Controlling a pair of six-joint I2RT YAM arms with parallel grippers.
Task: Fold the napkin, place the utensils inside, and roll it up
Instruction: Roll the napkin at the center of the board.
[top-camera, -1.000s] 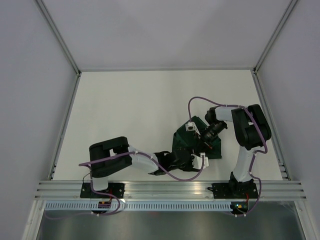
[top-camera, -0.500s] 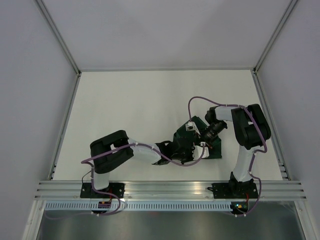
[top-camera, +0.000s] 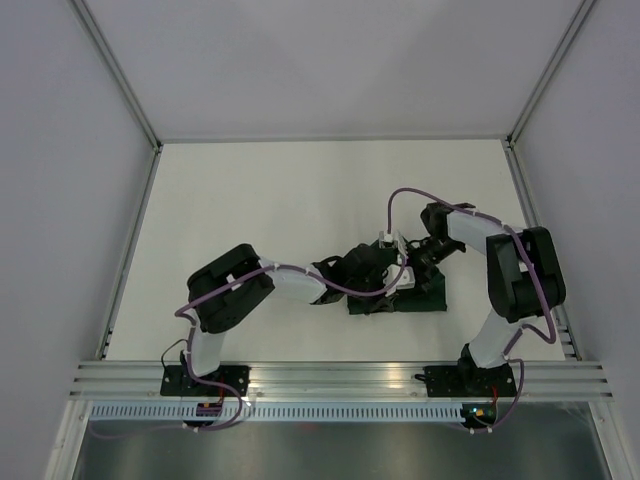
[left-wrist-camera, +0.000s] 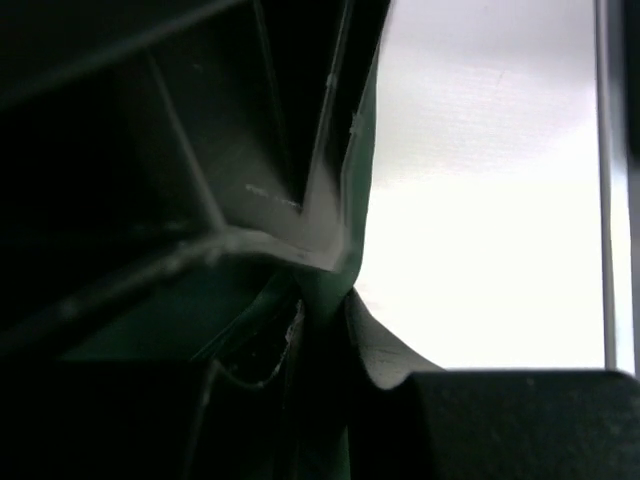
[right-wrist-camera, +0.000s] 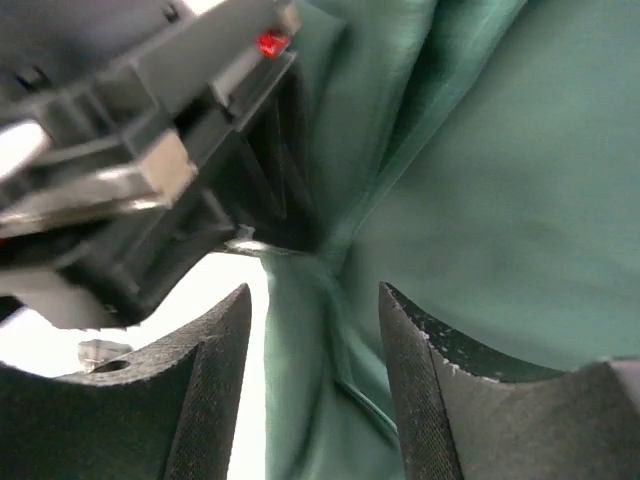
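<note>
Napkin (top-camera: 418, 298) sits bunched in a dark green wad right of centre on the tabletop (top-camera: 280, 200), nearer the near edge than the far one and well off the right edge. Not flat, folds are piled over each other. Both arms converge on its middle with tips almost touching each other, so wrists and cable block most of the overhead view of the cloth there.

Left gripper (top-camera: 384, 286) comes in low from the left. In the left wrist view its fingers (left-wrist-camera: 500, 420) are nearly together, with a thin pleat of napkin (left-wrist-camera: 358, 160) running down through the narrow gap. It reads as clamped on the cloth. The rest of that view is dark ribbed plastic right against the lens, and I can't tell whose it is. Bare white table shows to the right.

Right gripper (top-camera: 408, 262) comes in from the far right side, angled down toward the wad. In the right wrist view its fingers (right-wrist-camera: 432, 385) are parted with a moderate gap, and a ridge of napkin (right-wrist-camera: 500, 200) lies in that gap. Can't tell if either pad touches it. The left gripper (right-wrist-camera: 150, 140), with a red LED (right-wrist-camera: 270, 43), fills the upper left of that view, just beside the ridge and crowding the cloth on that side.

Purple cables (top-camera: 400, 200) loop off both arms. The left arm's cable drapes near the wad's left end. Aluminium rail (top-camera: 340, 375) runs along the near edge, apart from the cloth.
</note>
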